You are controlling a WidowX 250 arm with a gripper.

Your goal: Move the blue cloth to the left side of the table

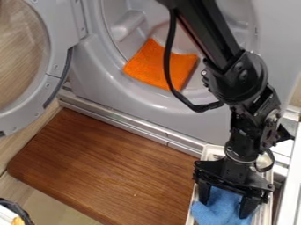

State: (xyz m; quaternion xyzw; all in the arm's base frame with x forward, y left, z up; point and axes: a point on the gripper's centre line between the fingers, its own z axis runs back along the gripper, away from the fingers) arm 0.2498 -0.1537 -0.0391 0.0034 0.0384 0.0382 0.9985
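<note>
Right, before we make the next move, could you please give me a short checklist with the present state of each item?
1. Blue cloth found: ok, it lies in the white tray at the lower right.
2. Claw lined up: ok, it hangs over the cloth, pointing down.
3. Claw open for the grasp: ok, its fingers stand apart with blue fabric between them.
4. Fingers low enough to pinch the fabric: cannot tell from this angle.
5. Cloth at the left side: not ok, it is at the right of the brown board.
6. Orange cloth apart from the blue one: ok, it lies in the round grey opening.
</note>
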